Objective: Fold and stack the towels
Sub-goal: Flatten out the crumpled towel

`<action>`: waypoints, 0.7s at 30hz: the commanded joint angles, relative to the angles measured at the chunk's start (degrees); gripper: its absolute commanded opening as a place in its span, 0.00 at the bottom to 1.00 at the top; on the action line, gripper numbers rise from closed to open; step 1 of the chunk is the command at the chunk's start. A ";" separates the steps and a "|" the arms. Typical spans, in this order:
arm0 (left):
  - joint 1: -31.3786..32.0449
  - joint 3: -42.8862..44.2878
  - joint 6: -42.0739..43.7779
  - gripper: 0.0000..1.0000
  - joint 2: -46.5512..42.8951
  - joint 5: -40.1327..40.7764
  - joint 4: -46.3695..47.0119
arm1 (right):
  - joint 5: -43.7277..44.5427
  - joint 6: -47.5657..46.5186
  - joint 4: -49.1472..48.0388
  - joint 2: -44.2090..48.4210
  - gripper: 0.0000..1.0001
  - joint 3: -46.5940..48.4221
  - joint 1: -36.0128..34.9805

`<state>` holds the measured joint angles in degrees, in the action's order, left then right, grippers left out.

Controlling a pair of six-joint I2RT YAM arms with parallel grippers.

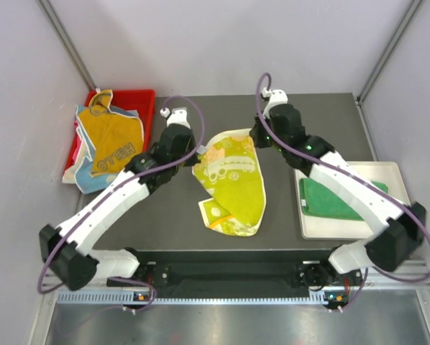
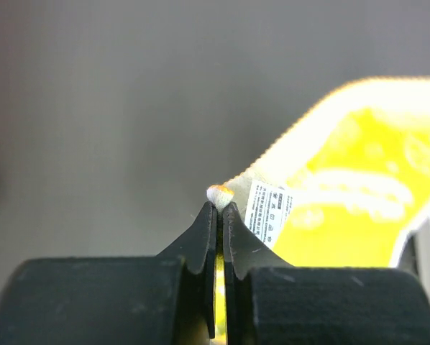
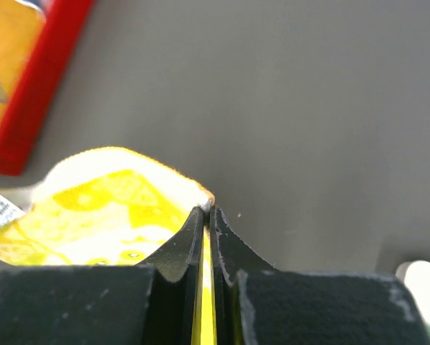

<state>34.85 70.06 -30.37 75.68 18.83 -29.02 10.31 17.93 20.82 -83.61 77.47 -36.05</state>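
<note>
Left gripper [image 2: 219, 208] is pinching one far corner of the yellow patterned towel [image 1: 233, 183], right gripper [image 3: 206, 210] is clamping the other. Towel's held up over mid dark table [image 1: 287, 230], right between the arms.

A dark grey desk [image 1: 316, 122] stands inside a plain enclosure — pale, lavender-tinted walls [image 1: 229, 43] at the back and both sides, joined by slanting metal corner struts [image 1: 65, 39]. The light is soft and even. A perforated rail [image 1: 229, 296] runs along the near edge, with a brushed metal plate [image 1: 236, 327] below it.
</note>
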 commanded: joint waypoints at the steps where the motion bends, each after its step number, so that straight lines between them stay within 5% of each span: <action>1: 4.95 -0.80 2.42 0.00 -8.60 1.12 -5.70 | 2.87 -1.32 -0.52 10.27 0.00 -1.97 -4.80; 12: 9.53 2.09 4.88 0.00 -28.83 -9.08 -8.78 | 16.14 -2.73 5.99 25.69 0.00 1.44 -23.52; 21: 9.36 8.85 4.62 0.00 -21.37 6.38 -7.28 | 25.12 -7.12 5.99 20.08 0.00 8.12 -20.48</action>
<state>44.29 75.72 -26.06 50.54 17.63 -37.67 30.06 13.52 27.53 -61.08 82.00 -58.87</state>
